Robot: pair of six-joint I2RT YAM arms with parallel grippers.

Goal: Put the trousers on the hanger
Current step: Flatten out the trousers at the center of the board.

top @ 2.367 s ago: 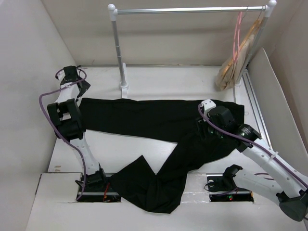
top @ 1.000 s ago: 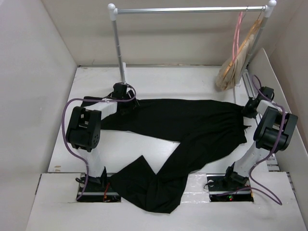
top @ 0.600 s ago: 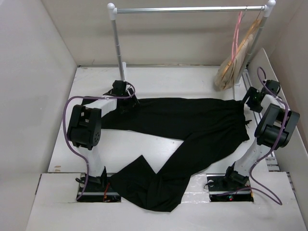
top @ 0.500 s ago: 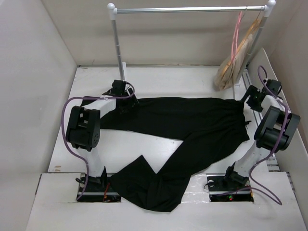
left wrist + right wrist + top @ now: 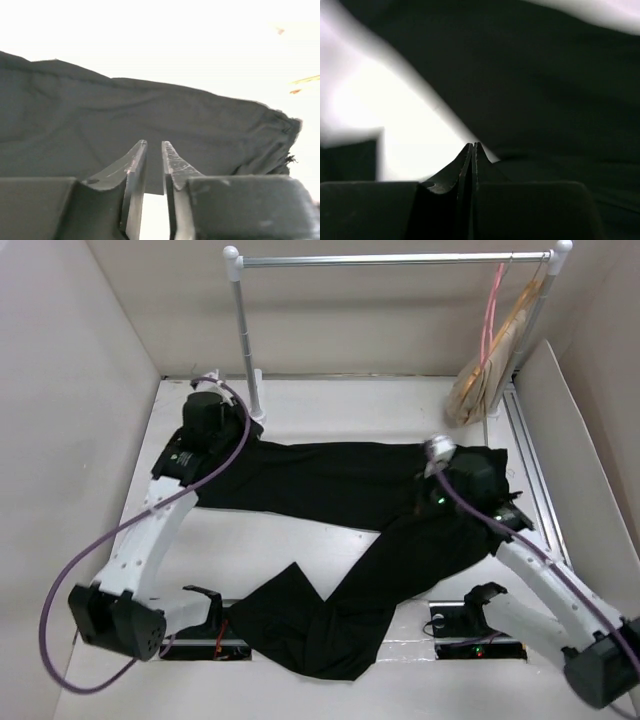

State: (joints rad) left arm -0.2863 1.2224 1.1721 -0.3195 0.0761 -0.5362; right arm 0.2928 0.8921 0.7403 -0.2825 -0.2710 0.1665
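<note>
The black trousers (image 5: 340,480) lie spread on the white table, one leg running left and the other trailing over the near edge. On the rail's right end hangs the pink hanger (image 5: 492,310). My left gripper (image 5: 232,435) hovers over the upper leg near the rail post. In the left wrist view its jaws (image 5: 154,143) are all but shut with nothing between them, and the trousers (image 5: 150,115) lie just beyond. My right gripper (image 5: 440,495) is over the waist end. Its jaws (image 5: 472,145) are shut tight, well above the dark trousers (image 5: 545,75).
A metal clothes rail (image 5: 390,260) on a white post (image 5: 245,340) stands at the back. Tan hangers (image 5: 490,370) hang beside the pink one. A slanted white panel (image 5: 560,440) borders the right side, and walls close in on the left and at the back.
The left arm rose and moved from the leg's left end toward the rail post. The right arm came in from the far right edge onto the waist. Both grippers closed or nearly closed.
</note>
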